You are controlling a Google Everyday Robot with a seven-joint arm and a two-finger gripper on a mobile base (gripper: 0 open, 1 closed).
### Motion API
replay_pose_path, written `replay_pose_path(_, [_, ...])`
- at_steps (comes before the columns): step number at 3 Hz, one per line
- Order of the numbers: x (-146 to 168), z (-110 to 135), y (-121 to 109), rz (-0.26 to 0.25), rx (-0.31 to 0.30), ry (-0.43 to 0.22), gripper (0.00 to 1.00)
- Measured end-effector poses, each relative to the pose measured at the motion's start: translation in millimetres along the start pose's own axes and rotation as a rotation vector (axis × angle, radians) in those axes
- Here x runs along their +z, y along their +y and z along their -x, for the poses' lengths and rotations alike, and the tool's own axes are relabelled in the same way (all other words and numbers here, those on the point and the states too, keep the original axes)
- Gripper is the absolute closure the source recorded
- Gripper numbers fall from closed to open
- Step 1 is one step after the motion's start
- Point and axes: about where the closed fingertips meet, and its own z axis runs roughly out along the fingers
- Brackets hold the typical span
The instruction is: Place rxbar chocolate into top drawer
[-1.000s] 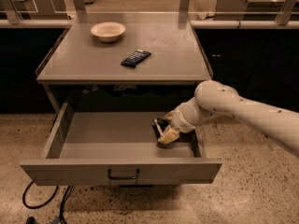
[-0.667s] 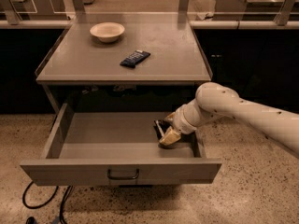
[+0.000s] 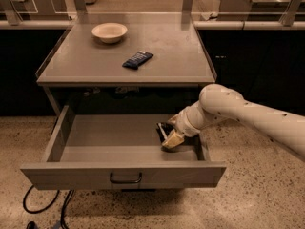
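The worktop point(image 3: 181, 56) stands in the middle, and under it the drawer point(image 3: 71, 173) is pulled out toward the near side. My arm point(image 3: 248, 111) comes in from the right. A bowl point(image 3: 109, 32) sits a little left of centre on the worktop, with a blue bar point(image 3: 137, 59) lying near its middle. My hand point(image 3: 171, 138) is down inside the drawer at its right end, with the rxbar point(image 3: 162, 129) right against it. I cannot tell whether my hand grips it.

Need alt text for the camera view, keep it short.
The robot's gripper is down inside the open top drawer, near its right front corner, next to a dark snack bar. On the table above sit a blue wrapped bar and a bowl.
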Motion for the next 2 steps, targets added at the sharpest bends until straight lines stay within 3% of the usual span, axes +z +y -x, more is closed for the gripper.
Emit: replay_pose_path(2, [0.1,0.0,0.0,0.0,0.0,0.0,0.11])
